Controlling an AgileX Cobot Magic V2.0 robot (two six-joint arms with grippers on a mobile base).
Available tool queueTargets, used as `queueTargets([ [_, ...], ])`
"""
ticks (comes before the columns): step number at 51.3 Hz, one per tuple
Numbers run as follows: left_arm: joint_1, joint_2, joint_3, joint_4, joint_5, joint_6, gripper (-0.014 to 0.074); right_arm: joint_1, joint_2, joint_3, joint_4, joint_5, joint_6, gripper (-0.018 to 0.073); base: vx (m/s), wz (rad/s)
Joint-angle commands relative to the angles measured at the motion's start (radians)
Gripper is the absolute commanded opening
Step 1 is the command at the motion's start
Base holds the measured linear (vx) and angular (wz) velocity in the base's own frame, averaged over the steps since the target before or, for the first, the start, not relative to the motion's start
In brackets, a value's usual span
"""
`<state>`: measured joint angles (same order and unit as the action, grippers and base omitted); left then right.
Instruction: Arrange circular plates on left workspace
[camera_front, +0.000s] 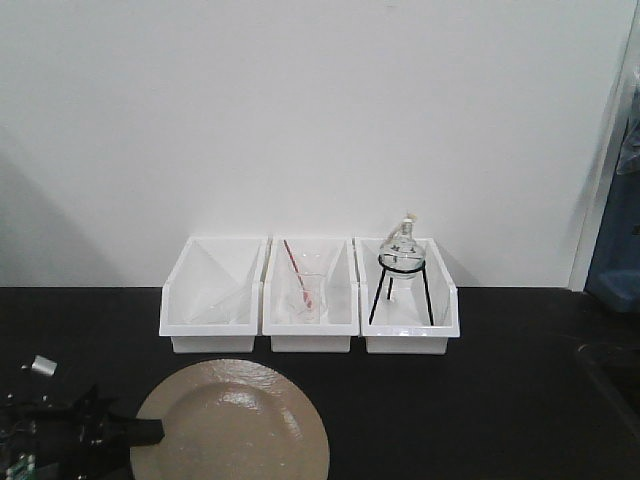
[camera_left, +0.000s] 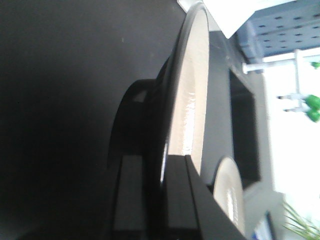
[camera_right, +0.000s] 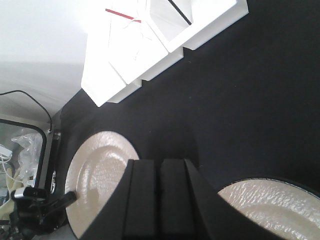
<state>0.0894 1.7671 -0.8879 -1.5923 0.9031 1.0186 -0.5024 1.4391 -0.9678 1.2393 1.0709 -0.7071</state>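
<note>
Three white bins stand in a row against the wall in the front view: the left bin (camera_front: 212, 295), the middle bin (camera_front: 310, 298) with a clear beaker (camera_front: 308, 296) and a red-marked rod (camera_front: 291, 262), and the right bin (camera_front: 409, 300) with a round glass flask (camera_front: 402, 245) on a black tripod (camera_front: 402, 285). In front of them on the black countertop (camera_front: 480, 400) is the gripped plate (camera_front: 235, 425), beige and glossy, face up, left of centre. The left gripper (camera_front: 152, 432) reaches in from the lower left, its dark finger on the plate's left rim.

From the left wrist, that plate shows edge-on, its rim clamped between the two black fingers (camera_left: 177, 195). Whether it rests on the counter or is held just above it I cannot tell. Beyond it lies the second plate (camera_left: 230, 197), apart from the first, with the recessed sink (camera_left: 245, 130) past both.

From the right wrist, the right gripper (camera_right: 160, 165) hangs over the counter with its jaws pressed together and nothing between them. The second plate lies flat just right of it, and the gripped plate lies to its left.
</note>
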Motion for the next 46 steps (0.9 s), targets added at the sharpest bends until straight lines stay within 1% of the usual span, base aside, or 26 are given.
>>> queueTargets([
  [1, -0.041, -0.037, -0.074, -0.105, 0.015, -0.048, -0.0003, -0.007, -0.027, -0.025, 0.070, 0.019, -0.015, -0.0003, 0.00, 0.00],
  [7, -0.084, 0.024, -0.135, -0.105, 0.035, -0.096, -0.0003, -0.007, -0.027, -0.025, 0.069, 0.020, -0.015, -0.0003, 0.00, 0.00],
  [11, -0.111, 0.073, -0.165, -0.105, 0.048, -0.098, -0.0003, -0.007, -0.027, -0.025, 0.069, 0.022, -0.015, -0.0003, 0.00, 0.00],
  [16, -0.140, 0.124, -0.183, -0.131, 0.049, -0.097, -0.0003, -0.007, -0.027, -0.025, 0.069, 0.025, -0.015, -0.0003, 0.00, 0.00],
  [18, -0.151, 0.139, -0.182, -0.158, 0.042, -0.093, -0.0003, -0.007, -0.027, -0.025, 0.069, 0.026, -0.015, -0.0003, 0.00, 0.00],
  [24, -0.166, 0.169, -0.182, -0.171, 0.011, -0.087, 0.0002, -0.007, -0.027, -0.025, 0.069, 0.029, -0.015, -0.0003, 0.00, 0.00],
  [29, -0.168, 0.181, -0.182, -0.172, -0.006, -0.086, 0.0033, -0.007, -0.027, -0.025, 0.069, 0.029, -0.015, -0.0003, 0.00, 0.00],
  [33, -0.168, 0.183, -0.182, -0.169, -0.005, -0.051, 0.0090, -0.007, -0.027, -0.025, 0.069, 0.029, -0.015, -0.0003, 0.00, 0.00],
  [36, -0.168, 0.183, -0.182, -0.169, 0.007, 0.007, 0.0158, -0.007, -0.027, -0.025, 0.069, 0.029, -0.015, -0.0002, 0.00, 0.00],
  [37, -0.168, 0.184, -0.182, -0.169, 0.012, 0.027, 0.0204, -0.007, -0.027, -0.025, 0.069, 0.029, -0.015, -0.0002, 0.00, 0.00],
  [38, -0.168, 0.184, -0.182, -0.169, 0.017, 0.039, 0.0223, -0.007, -0.027, -0.025, 0.069, 0.029, -0.015, -0.0002, 0.00, 0.00],
  [46, -0.166, 0.184, -0.182, -0.160, 0.020, 0.045, 0.0451, -0.007, -0.027, -0.025, 0.069, 0.032, -0.016, -0.0002, 0.00, 0.00],
])
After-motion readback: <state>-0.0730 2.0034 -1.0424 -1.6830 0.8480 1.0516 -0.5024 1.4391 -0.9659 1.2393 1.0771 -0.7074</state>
